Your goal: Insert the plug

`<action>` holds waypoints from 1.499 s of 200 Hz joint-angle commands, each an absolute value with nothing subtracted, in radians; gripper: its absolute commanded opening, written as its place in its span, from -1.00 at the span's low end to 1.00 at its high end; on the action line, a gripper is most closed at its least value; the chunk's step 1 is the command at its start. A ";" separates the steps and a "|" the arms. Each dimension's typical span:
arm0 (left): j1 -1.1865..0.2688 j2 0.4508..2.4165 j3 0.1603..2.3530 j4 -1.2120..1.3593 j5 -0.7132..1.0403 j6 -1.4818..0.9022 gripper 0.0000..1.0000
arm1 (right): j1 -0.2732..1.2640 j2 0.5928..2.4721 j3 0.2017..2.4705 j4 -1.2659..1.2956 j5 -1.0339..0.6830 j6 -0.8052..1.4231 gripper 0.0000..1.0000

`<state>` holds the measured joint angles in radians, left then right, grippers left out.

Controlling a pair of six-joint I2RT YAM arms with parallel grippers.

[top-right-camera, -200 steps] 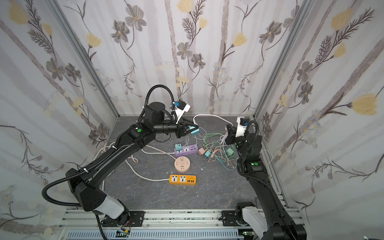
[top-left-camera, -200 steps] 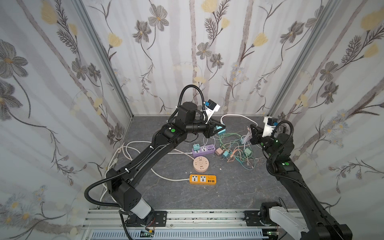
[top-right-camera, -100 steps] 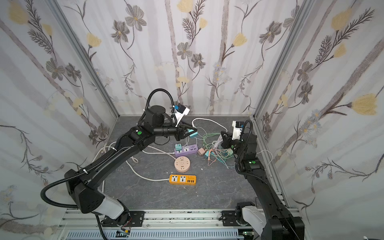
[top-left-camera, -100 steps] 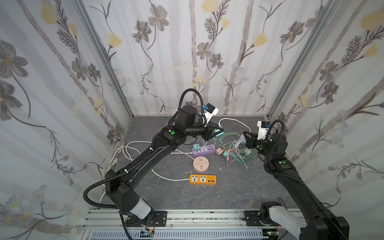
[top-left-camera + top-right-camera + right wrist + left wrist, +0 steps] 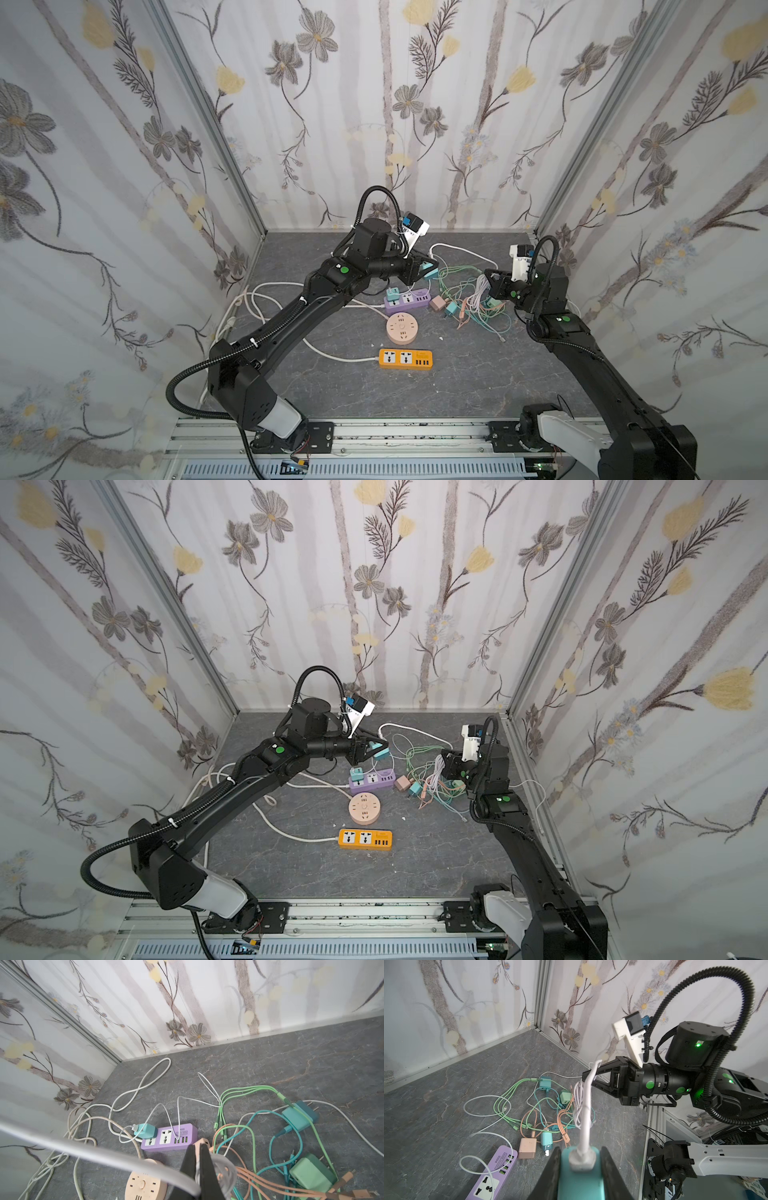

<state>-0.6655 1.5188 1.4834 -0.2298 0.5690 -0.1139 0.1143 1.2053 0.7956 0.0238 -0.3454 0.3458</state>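
My left gripper [image 5: 580,1169] is shut on a teal plug block [image 5: 581,1182], held above the floor behind the purple power strip [image 5: 407,300]. Both top views show that grip: left gripper [image 5: 430,266], teal plug block [image 5: 381,752]. A thick white cable [image 5: 586,1118] runs from the block's end to my right gripper [image 5: 588,1078], which is shut on it beside a loose white coil. In the right wrist view the right gripper [image 5: 198,1149] has its fingers together on that white cable [image 5: 104,1153]. The purple power strip [image 5: 169,1138] carries another teal adapter [image 5: 145,1130].
A round pink socket [image 5: 401,329] and an orange power strip [image 5: 405,359] lie in front of the purple one. A tangle of green, teal and orange cables with small chargers [image 5: 465,307] lies between the grippers. White cords [image 5: 257,299] loop at the left wall.
My right gripper has come down and toward the middle with the white cable in it. The left gripper has shifted only slightly, still holding the teal plug block.
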 commanded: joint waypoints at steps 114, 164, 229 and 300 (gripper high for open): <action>-0.512 1.793 1.801 -0.237 0.653 -0.035 -1.00 | 0.110 1.909 1.721 0.308 -0.360 0.318 -0.95; -0.487 1.981 1.926 -0.263 0.648 -0.009 -1.00 | 0.110 2.217 1.940 0.388 -0.391 0.358 -0.91; -0.486 2.063 1.946 -0.285 0.677 0.082 -1.00 | 0.090 2.132 1.743 0.066 -0.311 0.210 0.45; -0.479 2.057 1.902 -0.326 0.845 0.239 -1.00 | 0.020 1.705 1.391 -0.365 -0.710 -0.230 0.59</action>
<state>-0.4816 2.0636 1.9285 -0.3580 0.7395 0.1734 0.0135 1.7798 1.4113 -0.2081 -0.4179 -0.0177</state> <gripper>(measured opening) 0.271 0.810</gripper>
